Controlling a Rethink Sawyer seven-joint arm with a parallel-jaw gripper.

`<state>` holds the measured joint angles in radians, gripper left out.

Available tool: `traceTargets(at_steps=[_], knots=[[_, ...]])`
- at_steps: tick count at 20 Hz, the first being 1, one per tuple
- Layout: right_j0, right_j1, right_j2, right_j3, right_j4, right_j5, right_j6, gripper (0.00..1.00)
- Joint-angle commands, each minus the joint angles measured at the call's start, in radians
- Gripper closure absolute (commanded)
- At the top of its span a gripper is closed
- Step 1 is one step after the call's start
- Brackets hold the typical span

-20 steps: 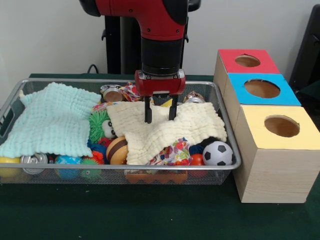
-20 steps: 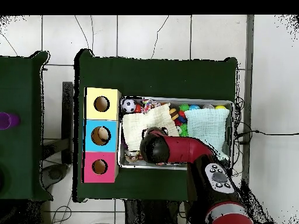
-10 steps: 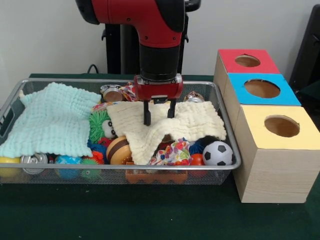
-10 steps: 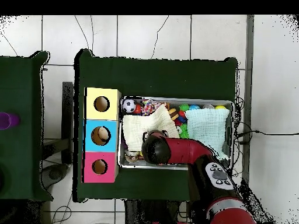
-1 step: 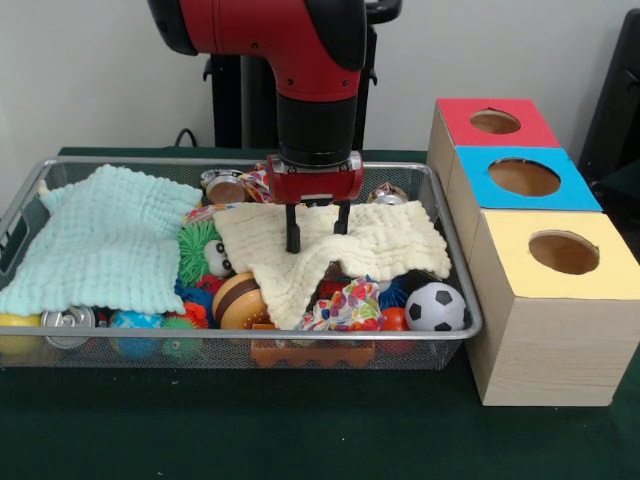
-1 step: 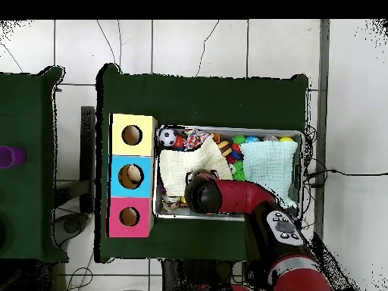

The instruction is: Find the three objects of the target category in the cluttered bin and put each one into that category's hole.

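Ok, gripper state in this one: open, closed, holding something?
Gripper: open, fingers pushed into the cream cloth above the toys in the wire bin.

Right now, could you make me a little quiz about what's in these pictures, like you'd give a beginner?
1. True or false: the hand is pinching the yellow cloth in the wire basket.
2. Which box by the basket stands closest to the soccer ball? A) red box B) blue box C) yellow box
3. Fill in: the left part of the basket is covered by a pale ____ cloth.

Key: 1 false, the fingers are open on the cloth. 2 C. 3 green.
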<state>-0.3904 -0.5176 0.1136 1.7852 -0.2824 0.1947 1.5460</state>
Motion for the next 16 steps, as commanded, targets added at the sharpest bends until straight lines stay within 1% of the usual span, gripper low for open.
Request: traceTargets(at_steps=[1, 2, 3, 6, 16], knots=[[-0.021, 0.161, 0.046, -0.039, -0.016, -0.099, 0.137, 0.00], [-0.018, 0.160, 0.044, -0.041, -0.016, -0.093, 0.136, 0.00], [-0.023, 0.160, 0.050, -0.039, -0.017, -0.091, 0.131, 1.00], [-0.012, 0.157, 0.038, -0.043, -0.018, -0.089, 0.132, 1.00], [-0.013, 0.152, 0.038, -0.038, -0.016, -0.086, 0.130, 1.00]])
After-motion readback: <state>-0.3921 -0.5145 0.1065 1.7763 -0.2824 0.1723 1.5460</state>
